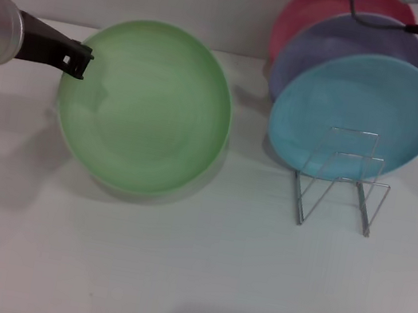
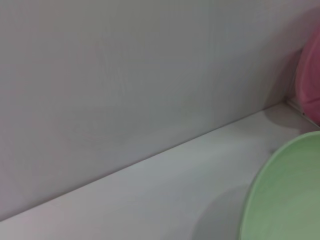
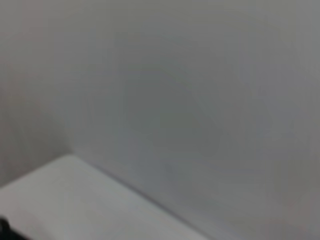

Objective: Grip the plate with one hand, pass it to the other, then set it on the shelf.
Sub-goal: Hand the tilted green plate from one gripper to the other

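Plate tilted, face toward camera; left gripper at its rim

Head view: looking forward and down from above onto the white desk, wall along the far edge, light green plate left of centre, wire shelf with upright plates toward the right. Left wrist view: set close and low over the desk near its far edge, facing the wall, catching only the green plate's rim and a sliver of pink plate. Shared with the head view: that rim, the pink plate and the seam of desk and wall. Right wrist view: aimed at bare wall, close, with a strip of desk below, sharing only that.
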{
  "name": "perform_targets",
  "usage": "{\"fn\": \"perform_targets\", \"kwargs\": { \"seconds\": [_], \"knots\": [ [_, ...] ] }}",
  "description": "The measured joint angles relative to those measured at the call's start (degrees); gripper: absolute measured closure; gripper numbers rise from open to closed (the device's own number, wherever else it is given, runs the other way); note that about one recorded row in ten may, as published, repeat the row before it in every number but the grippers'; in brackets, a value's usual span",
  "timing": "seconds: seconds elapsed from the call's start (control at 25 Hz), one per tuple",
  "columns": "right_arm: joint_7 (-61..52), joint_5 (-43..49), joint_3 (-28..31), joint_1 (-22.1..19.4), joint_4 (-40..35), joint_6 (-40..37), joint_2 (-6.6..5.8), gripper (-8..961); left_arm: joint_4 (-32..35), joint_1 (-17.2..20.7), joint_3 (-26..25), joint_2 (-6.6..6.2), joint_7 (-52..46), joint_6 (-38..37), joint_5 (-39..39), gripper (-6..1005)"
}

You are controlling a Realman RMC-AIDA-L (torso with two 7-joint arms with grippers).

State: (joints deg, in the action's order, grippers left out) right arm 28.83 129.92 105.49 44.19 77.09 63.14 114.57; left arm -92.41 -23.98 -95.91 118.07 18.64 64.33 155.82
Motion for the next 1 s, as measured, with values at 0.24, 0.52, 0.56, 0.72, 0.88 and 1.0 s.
{"fn": "perform_targets", "kwargs": {
  "seconds": [0.24, 0.52, 0.56, 0.72, 0.88, 1.0],
  "knots": [
    [-1.67, 2.66, 0.19, 3.38, -3.72, 3.48, -0.06, 140, -0.04, -0.13, -0.54, 0.12, 0.8, -0.37, -0.37, 965],
    [0.03, 2.84, -0.28, 9.31, -13.11, 4.72, 0.23, 139, -1.23, -0.07, -0.53, 0.11, 0.8, -0.79, -0.96, 963],
    [0.19, 3.0, -0.12, 9.89, -13.92, 4.63, 0.25, 139, -1.6, 0.03, -0.52, 0.11, 0.8, -0.84, -1.01, 962],
    [0.7, 3.15, 0.04, 10.84, -15.34, 2.82, 0.47, 139, -2.3, 0.31, -0.5, 0.13, 0.79, -1.08, -1.12, 959],
    [1.06, 3.2, -0.26, 11.55, -16.94, 0.97, 0.62, 139, -2.32, 0.38, -0.47, 0.14, 0.78, -1.32, -1.49, 957],
    [1.64, 3.2, -0.35, 12.37, -18.44, -0.06, 0.92, 139, -2.36, 0.42, -0.36, 0.14, 0.78, -1.38, -1.65, 955]
  ]
}}
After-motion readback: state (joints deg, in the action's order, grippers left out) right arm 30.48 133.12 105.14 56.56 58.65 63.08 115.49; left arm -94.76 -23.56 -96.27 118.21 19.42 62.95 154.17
